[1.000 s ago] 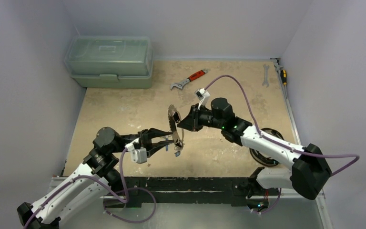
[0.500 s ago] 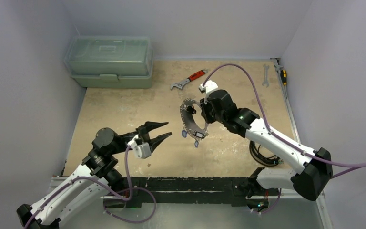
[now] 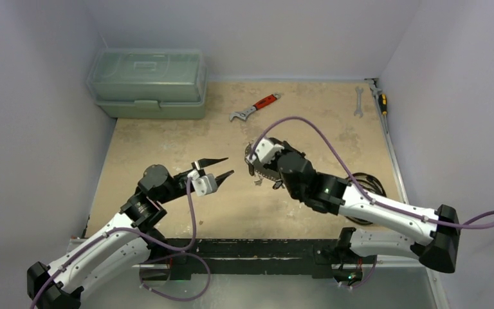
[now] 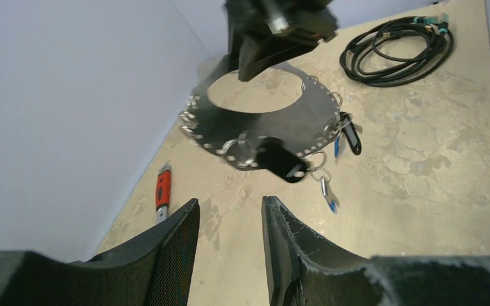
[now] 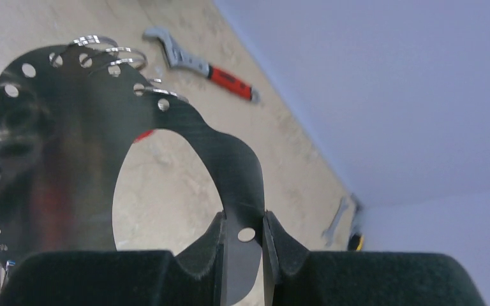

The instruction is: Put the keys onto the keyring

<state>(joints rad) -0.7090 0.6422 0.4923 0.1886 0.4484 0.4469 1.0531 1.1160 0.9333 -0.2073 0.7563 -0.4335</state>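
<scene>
now that my left gripper [image 3: 229,165] has let go and backed off, its jaws parted and empty, the right gripper [image 5: 244,231] alone pinches the keyring [image 4: 255,124] mid-frame — keys [image 4: 329,193] dangling from it, so threading looks done.

The keyring [image 4: 255,124], with the keys [image 4: 282,160] hanging from its rim, sits in the right gripper [image 5: 242,223] over the middle of the counter [image 3: 167,148]. The left gripper [image 3: 227,166] is near its left, apart from it. A wrench [image 3: 255,107] lies behind it, a lidded box [image 3: 148,82] fills the far left corner, a spanner [image 3: 358,102] and screwdriver [image 3: 381,98] lie far right, and a cable coil [image 4: 389,81] lies near right.
</scene>
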